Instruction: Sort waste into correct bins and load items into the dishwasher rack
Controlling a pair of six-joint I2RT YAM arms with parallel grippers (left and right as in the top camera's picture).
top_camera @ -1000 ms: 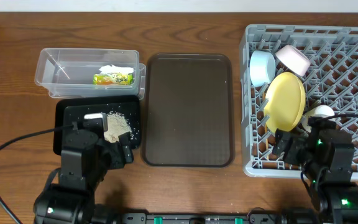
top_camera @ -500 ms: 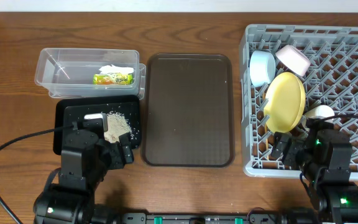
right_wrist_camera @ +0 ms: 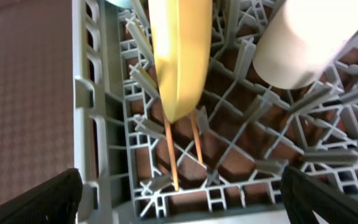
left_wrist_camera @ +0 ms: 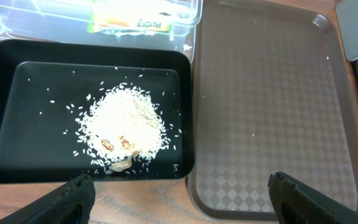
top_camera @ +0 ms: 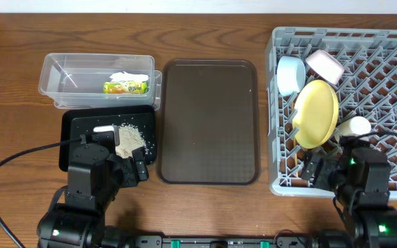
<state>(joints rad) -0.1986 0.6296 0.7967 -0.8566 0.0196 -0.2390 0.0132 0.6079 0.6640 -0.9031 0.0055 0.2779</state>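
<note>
The wrapper [top_camera: 126,86] lies in the clear tub [top_camera: 67,69]. The rice [top_camera: 129,138] is heaped in the black tray [top_camera: 81,127] and also shows in the left wrist view [left_wrist_camera: 126,124]. In the grey rack [top_camera: 391,55] stand the yellow plate [top_camera: 317,112], light blue bowl [top_camera: 290,74], white bowl [top_camera: 324,65] and cup [top_camera: 355,127]. The chopsticks [right_wrist_camera: 173,155] lie under the plate [right_wrist_camera: 179,56] in the rack. My left gripper [left_wrist_camera: 182,202] is open and empty at the tray's front edge. My right gripper [right_wrist_camera: 185,199] is open and empty over the rack's front wall.
A brown serving tray [top_camera: 209,120] lies between the black tray and the rack. The rack's front wall [right_wrist_camera: 216,199] is right below my right gripper. The left arm's black cable [top_camera: 5,172] runs across the table at front left.
My right gripper has drawn back a little toward the table's front edge, so the cup shows more fully. The left arm has not moved.
</note>
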